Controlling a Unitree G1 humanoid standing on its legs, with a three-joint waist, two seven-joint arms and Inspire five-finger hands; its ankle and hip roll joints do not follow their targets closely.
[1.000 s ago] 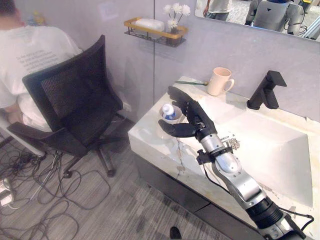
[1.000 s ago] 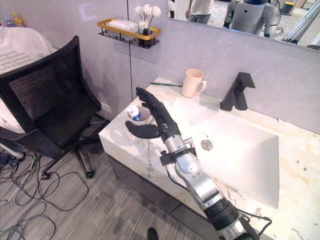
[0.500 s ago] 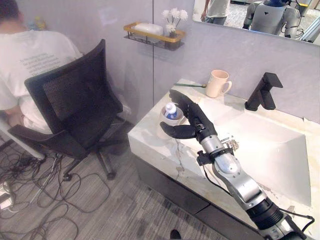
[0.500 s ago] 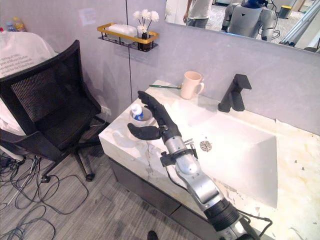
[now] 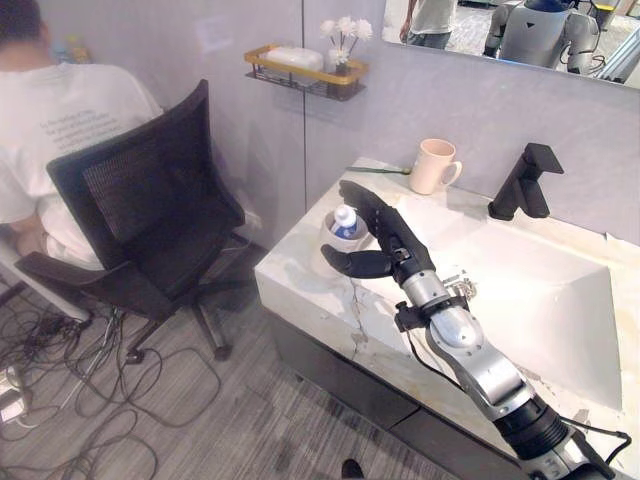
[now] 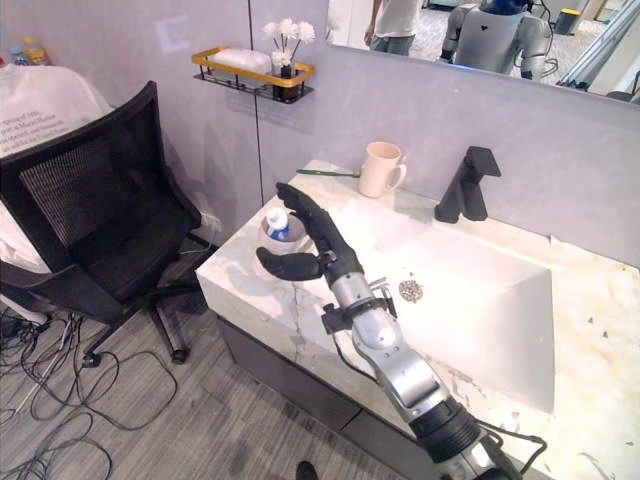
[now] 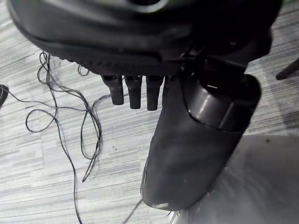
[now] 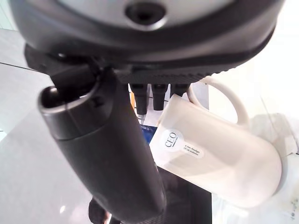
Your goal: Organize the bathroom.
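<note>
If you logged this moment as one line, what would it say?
right hand: open, beside white cup holding a tube | left hand: idle over floor | beige mug: upright by faucet

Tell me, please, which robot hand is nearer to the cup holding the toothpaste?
The right robot hand: it reaches around the cup on the counter. The left robot hand hangs over the floor.

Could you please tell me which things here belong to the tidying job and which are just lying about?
Job: white cup holding a blue-and-white tube, beside the open right hand; toothbrush; cream mug.
Just about: office chair, wall shelf, faucet, seated person, idle left hand.
</note>
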